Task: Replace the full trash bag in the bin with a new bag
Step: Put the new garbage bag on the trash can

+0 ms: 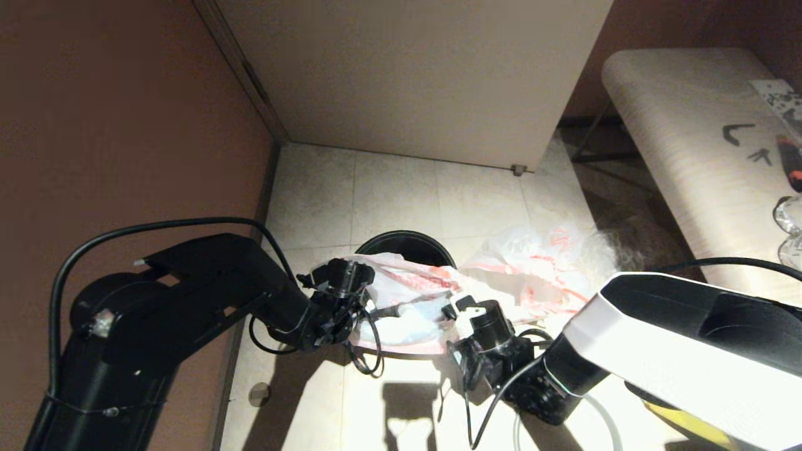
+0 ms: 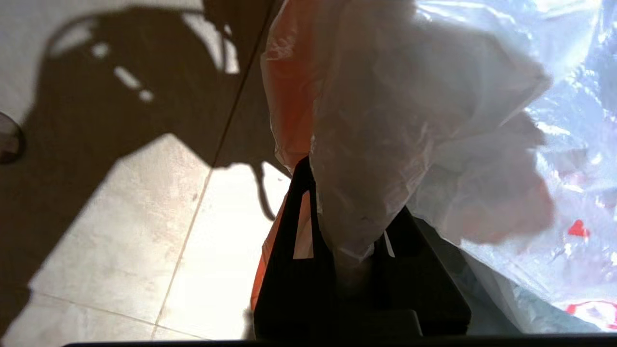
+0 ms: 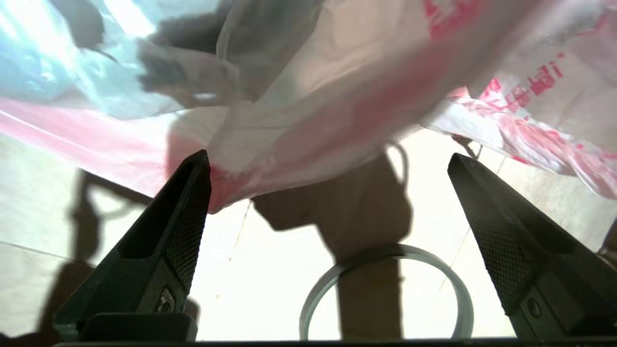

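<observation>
Left gripper [image 2: 354, 260] clenched on bag [image 1: 401, 300] at left edge, over bin [image 1: 410, 245]. Right gripper [image 3: 328, 212] wide, empty, just under bag's right edge, nearer that side.

You're looking at a translucent white trash bag [image 1: 401, 294] showing red-orange edging and red print, sitting over a black bin [image 1: 410, 241], with a second white, red-printed bag [image 1: 539, 263] lying on pale beige floor tiles [image 1: 388, 188]
</observation>
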